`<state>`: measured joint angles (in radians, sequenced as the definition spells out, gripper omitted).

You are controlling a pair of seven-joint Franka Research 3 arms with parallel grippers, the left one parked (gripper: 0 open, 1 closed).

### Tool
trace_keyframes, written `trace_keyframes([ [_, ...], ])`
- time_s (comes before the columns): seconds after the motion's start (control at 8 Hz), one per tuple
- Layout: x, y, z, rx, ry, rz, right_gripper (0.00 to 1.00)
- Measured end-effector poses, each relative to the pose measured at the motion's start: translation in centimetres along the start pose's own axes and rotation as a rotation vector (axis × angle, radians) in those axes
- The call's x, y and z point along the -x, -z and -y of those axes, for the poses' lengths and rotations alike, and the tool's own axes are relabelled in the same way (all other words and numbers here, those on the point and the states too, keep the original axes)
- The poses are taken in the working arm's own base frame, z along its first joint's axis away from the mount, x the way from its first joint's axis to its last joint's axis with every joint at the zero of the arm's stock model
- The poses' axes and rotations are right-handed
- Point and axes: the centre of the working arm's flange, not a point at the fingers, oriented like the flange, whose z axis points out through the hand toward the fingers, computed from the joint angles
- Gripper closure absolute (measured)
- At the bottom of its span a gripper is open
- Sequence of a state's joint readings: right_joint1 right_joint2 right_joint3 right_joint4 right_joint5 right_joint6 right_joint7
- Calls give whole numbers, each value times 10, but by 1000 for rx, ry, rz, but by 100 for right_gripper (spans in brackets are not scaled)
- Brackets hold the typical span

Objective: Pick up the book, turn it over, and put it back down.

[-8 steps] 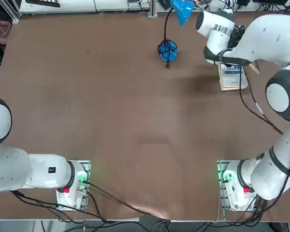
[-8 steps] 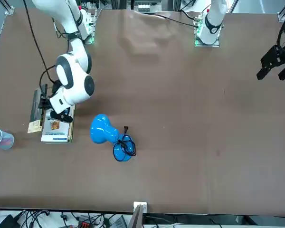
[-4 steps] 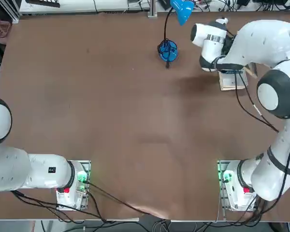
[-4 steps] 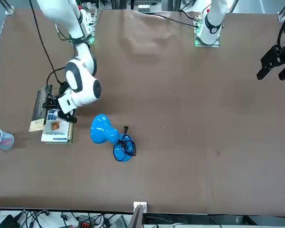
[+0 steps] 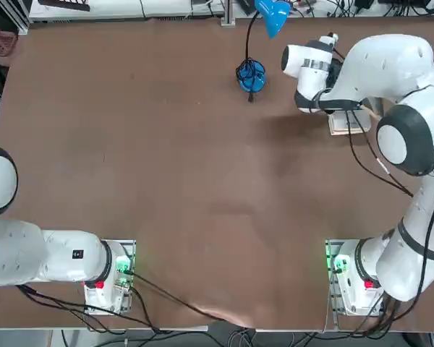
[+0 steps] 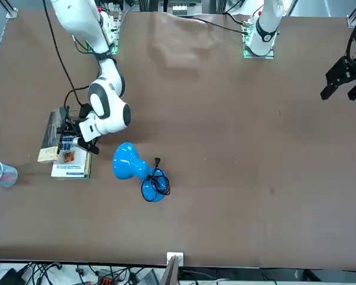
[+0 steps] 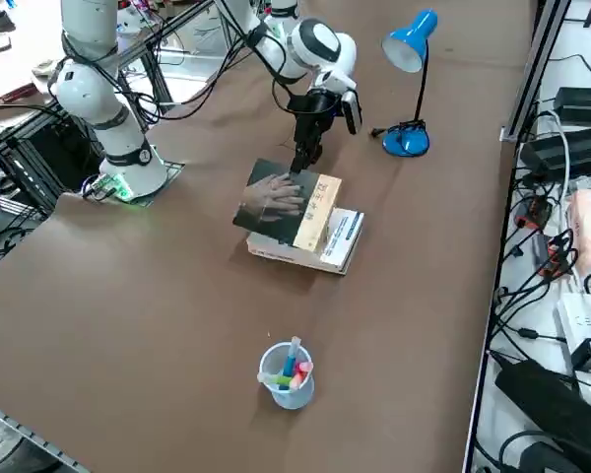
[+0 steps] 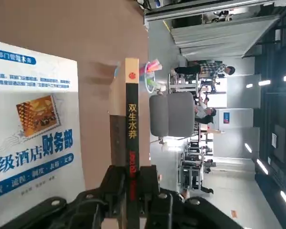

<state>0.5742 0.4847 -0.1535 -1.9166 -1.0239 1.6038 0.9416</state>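
The book (image 7: 279, 200) is a thin dark paperback with a tan band (image 6: 45, 155) at one end. It hangs tilted over a stack of two other books, its grey face with the pale hand picture turned up. My right gripper (image 7: 303, 160) is shut on the edge of its dark end. In the wrist view the book (image 8: 132, 119) shows edge-on, its spine clamped in the gripper (image 8: 132, 174). From the front, the gripper (image 6: 70, 127) sits at the book's (image 6: 50, 126) inner side. The arm hides most of the book from overhead. I cannot tell whether it touches the stack.
The white-covered book with blue lettering (image 6: 71, 164) (image 7: 341, 239) (image 8: 31, 133) lies on a larger beige book under the held one. A blue desk lamp (image 5: 252, 75) (image 6: 130, 163) (image 7: 408, 141) stands close by. A clear cup of pens (image 6: 1, 174) (image 7: 288, 374) stands near the table edge.
The right wrist has swung toward the lamp side. The held book has tipped from nearly on edge to leaning flatter, and more of its grey face shows.
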Motion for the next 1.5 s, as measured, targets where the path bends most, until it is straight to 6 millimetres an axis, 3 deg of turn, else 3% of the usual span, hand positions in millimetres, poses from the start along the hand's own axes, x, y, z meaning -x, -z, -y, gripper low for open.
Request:
trace_keyframes([
  [0.38,-7,9,4,0,-8,-14,89],
  [1.5,-6,19,59,37,53,-60,89],
])
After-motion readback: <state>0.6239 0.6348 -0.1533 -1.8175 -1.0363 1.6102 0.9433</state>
